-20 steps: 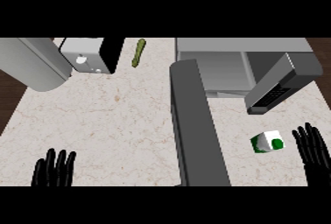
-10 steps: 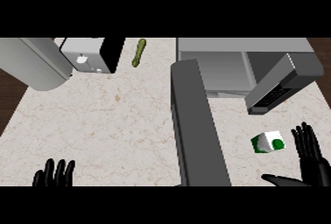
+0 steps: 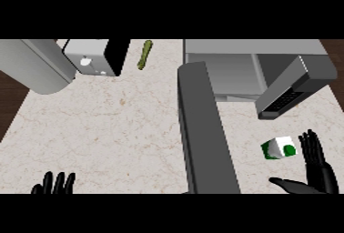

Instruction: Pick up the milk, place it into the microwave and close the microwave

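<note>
A small white and green milk carton (image 3: 280, 148) lies on the counter right of the microwave's open door (image 3: 204, 132). The microwave (image 3: 249, 68) stands at the back right, its cavity facing the counter's front. My right hand (image 3: 314, 170) is open just right of and below the carton, fingers straight up and thumb stretched left, not touching it. Only the fingertips of my left hand (image 3: 55, 184) show at the lower left edge, straight and holding nothing.
A grey toaster-like appliance (image 3: 96, 56) and a large grey rounded object (image 3: 33, 63) sit at the back left. A green cucumber (image 3: 144, 54) lies beside them. A dark angled panel (image 3: 293, 88) juts out right of the microwave, above the carton.
My left hand has sunk toward the lower edge, now showing only its fingertips. My right hand has shifted slightly and its thumb has spread out to the left below the carton.
</note>
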Action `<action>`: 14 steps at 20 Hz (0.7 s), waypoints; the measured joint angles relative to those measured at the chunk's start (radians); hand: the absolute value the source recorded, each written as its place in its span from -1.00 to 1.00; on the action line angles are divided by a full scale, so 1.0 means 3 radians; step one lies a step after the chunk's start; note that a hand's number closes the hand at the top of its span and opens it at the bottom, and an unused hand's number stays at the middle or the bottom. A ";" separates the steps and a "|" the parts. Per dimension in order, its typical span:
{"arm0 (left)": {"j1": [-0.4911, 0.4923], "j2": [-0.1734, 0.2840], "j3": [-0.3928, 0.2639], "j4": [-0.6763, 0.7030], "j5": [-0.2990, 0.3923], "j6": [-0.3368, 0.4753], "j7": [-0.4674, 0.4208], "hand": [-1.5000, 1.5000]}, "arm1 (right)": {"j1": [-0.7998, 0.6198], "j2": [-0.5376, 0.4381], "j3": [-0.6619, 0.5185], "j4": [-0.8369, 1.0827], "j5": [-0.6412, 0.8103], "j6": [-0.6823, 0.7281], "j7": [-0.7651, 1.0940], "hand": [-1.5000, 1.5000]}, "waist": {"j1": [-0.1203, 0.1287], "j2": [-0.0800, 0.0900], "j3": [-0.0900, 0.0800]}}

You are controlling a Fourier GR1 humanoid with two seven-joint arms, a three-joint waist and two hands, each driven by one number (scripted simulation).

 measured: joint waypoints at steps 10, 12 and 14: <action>0.0052 0.0045 -0.0074 0.0072 0.0037 0.0014 -0.0141 -1.00 | -0.0399 -0.0146 0.0022 0.0925 0.0148 -0.0200 -0.0345 -1.00 | 0.0005 0.0003 0.0002; 0.0058 0.0091 -0.0022 0.0066 0.0099 -0.0012 -0.0131 -1.00 | -0.0447 -0.0152 0.0037 0.0999 0.0159 -0.0214 -0.0371 -1.00 | 0.0005 0.0003 0.0002; 0.0111 0.0105 -0.0048 0.0018 0.0078 0.0005 -0.0153 -1.00 | -0.0499 -0.0150 0.0056 0.1031 0.0168 -0.0224 -0.0389 -1.00 | 0.0008 0.0002 0.0002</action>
